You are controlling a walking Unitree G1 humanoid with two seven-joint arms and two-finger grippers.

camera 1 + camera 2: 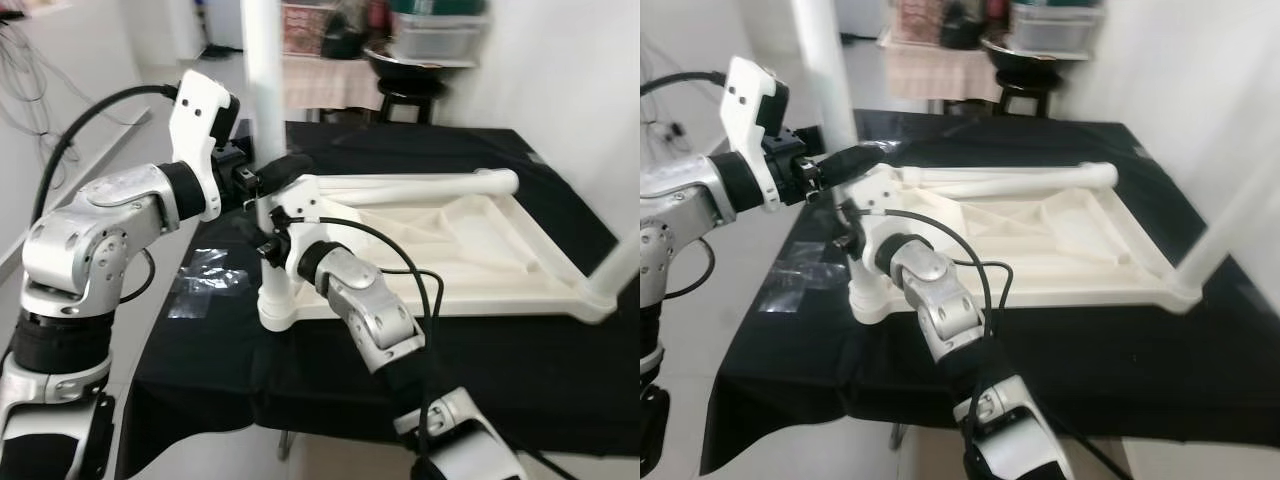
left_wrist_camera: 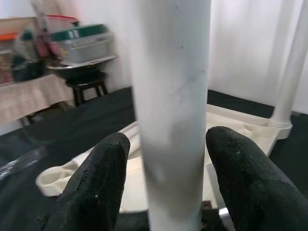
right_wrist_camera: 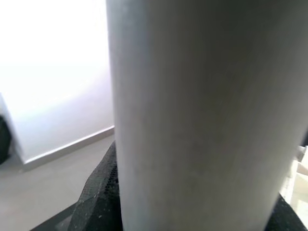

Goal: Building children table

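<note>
Left eye view first: upturned white plastic children's tabletop lying on the black cloth-covered work table, underside ribs up. Standing at the tabletop's near-left corner socket, a tall white plastic tube leg, long axis vertical, top end out of frame. Left gripper reaching in on the leg from the tabletop's left side, high above the socket; right gripper lower on the same leg, just above the socket — the nearer of the two to the joint. Beside the tabletop's left edge, a scrap of clear plastic wrap flat on the cloth.

Right eye view: a second white leg lying loose across the tabletop's far edge, long axis level. A third white leg already upright at the tabletop's near-right corner. Count so far: three legs, one tabletop, two legs standing.

Left wrist view: black fingers spread apart, one on each side of the leg, leg dead centre between them — no firm squeeze showing, a gap at each pad.

Right wrist view: leg pressed up against the lens, black pad flush against its side; looks clamped on the leg, though the second finger barely shows.

Next move, by judgement: straight down along the leg's axis into the socket, right gripper driving, left steadying.
</note>
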